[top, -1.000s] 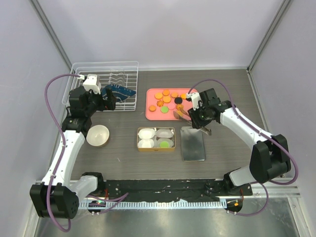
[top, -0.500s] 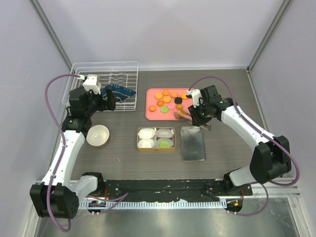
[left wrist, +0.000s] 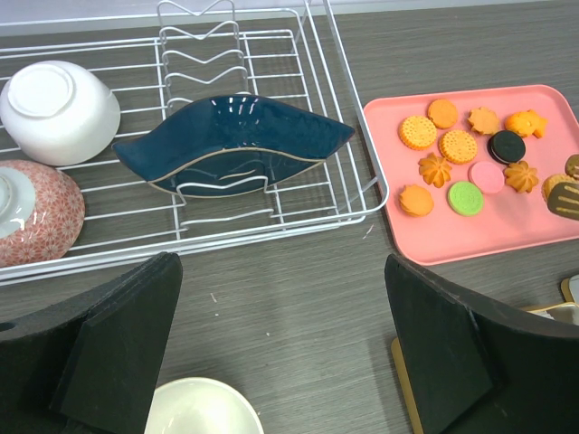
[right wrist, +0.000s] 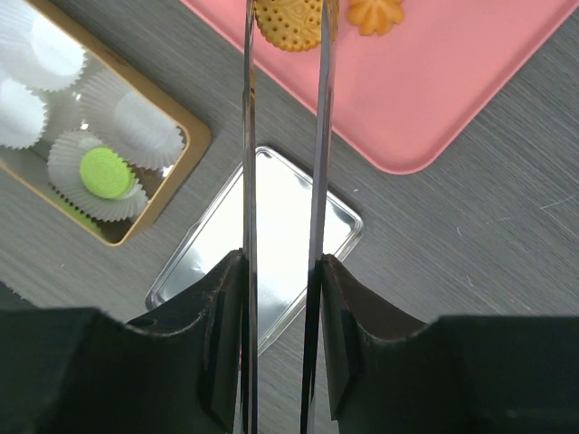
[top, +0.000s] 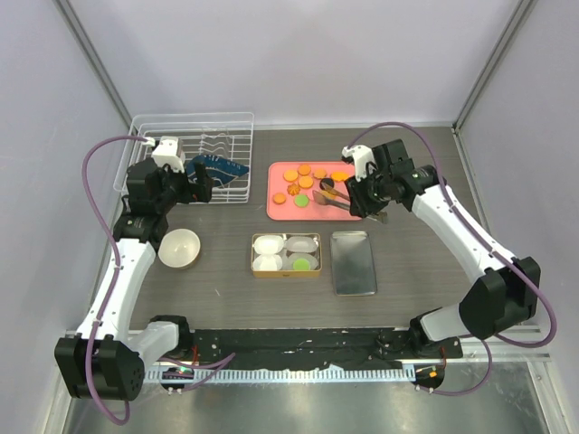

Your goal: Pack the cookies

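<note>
The cookies [top: 306, 181] lie on a pink tray [top: 280, 210]: mostly orange, one green [left wrist: 465, 197], one black [left wrist: 505, 146], one pale pink [left wrist: 488, 176]. My right gripper [top: 366, 197] is shut on metal tongs [top: 333, 202], whose tips reach over the tray's right part. In the right wrist view the tong blades [right wrist: 249, 136] run up from the gripper [right wrist: 282, 271] and flank a round orange cookie [right wrist: 288, 23]. Another green cookie [right wrist: 106, 172] sits in a paper cup in the gold tin [top: 286, 272]. My left gripper [top: 201, 181] is open and empty, in front of the dish rack.
The tin's silver lid [top: 354, 262] lies right of the tin. A white wire dish rack [top: 145, 131] with a blue dish [left wrist: 231, 145] and two bowls stands at the back left. A white bowl [top: 179, 248] sits near the left arm.
My right gripper has moved away from the lid toward the tray, carrying the tongs. Their tips are now further over the cookies. The left arm has not moved.
</note>
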Robot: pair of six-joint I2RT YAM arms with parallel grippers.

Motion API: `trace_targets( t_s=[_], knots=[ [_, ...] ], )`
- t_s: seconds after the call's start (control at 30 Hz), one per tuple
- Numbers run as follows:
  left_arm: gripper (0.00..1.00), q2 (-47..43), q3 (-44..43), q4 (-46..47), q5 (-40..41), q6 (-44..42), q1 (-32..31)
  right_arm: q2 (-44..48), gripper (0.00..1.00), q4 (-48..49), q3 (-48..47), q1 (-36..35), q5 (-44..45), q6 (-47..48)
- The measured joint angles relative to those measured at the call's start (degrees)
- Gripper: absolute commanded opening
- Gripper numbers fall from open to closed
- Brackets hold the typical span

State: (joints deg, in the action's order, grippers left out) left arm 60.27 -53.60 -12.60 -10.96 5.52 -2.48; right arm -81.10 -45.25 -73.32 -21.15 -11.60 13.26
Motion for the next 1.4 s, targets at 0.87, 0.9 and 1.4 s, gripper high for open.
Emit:
trace_targets(
  t_s=[0.87, 0.9, 1.4],
  knots=[
    [1.0, 1.2, 0.0, 0.0, 0.5, 0.0, 0.0, 4.1, 0.17, -6.8, -2.7, -18.9, -8.3, 4.3],
    [1.0, 1.3, 0.0, 0.0, 0.5, 0.0, 0.0, 4.1, 0.17, -6.7, -2.5, -19.3, -8.3, 4.4],
    [1.0, 1.6, 0.0, 0.0, 0.9, 0.0, 0.0, 1.5, 0.18, -7.1, -0.3, -23.4, -9.1, 6.1]
  ],
)
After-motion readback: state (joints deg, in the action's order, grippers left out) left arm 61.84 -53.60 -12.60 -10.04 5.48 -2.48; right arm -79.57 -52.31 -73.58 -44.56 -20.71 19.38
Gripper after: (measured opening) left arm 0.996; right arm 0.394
